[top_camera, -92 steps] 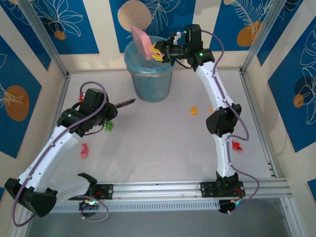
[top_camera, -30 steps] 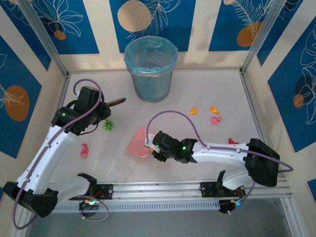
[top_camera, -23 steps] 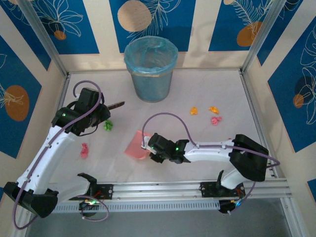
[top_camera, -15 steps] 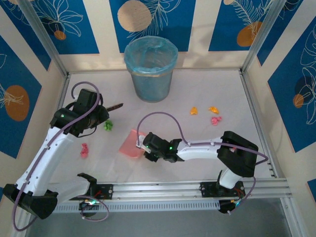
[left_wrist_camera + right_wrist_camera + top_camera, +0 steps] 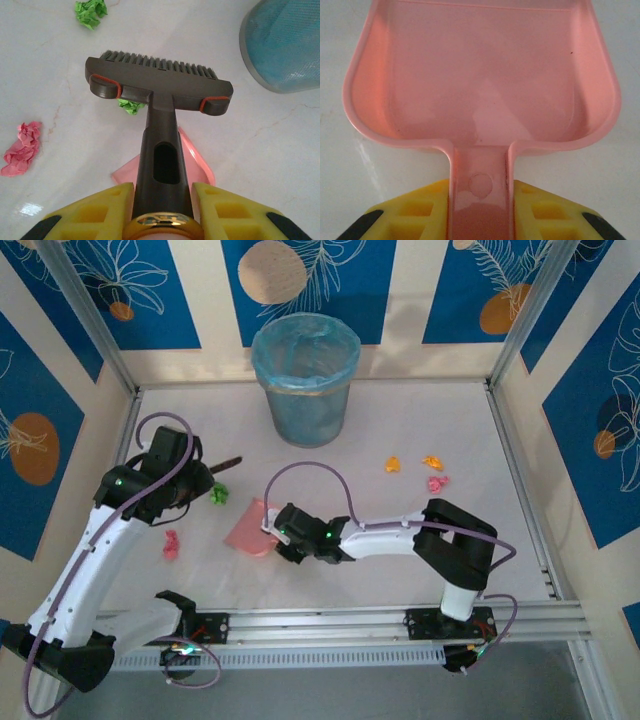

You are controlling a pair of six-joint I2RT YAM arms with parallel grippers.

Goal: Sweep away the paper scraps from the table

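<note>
Paper scraps [image 5: 219, 494] lie scattered on the table [image 5: 400, 410]. Green bits sit left of centre and a pink scrap [image 5: 171, 544] lies nearer the front left. Two orange scraps [image 5: 392, 464] and another pink one lie at right, well apart from both tools.

Left wrist view: one green bit [image 5: 130, 105] sits just beyond the brush [image 5: 159, 82] head, partly hidden by it. Left gripper [image 5: 162, 202] is clamped on the brush handle, bristles pointing away.

Dustpan [image 5: 480, 75] rests flat on the table near the green bits; right gripper [image 5: 480, 215] pinches its handle.

Blue-lined bin [image 5: 305, 380] stands at the rear, apart from the scraps.
</note>
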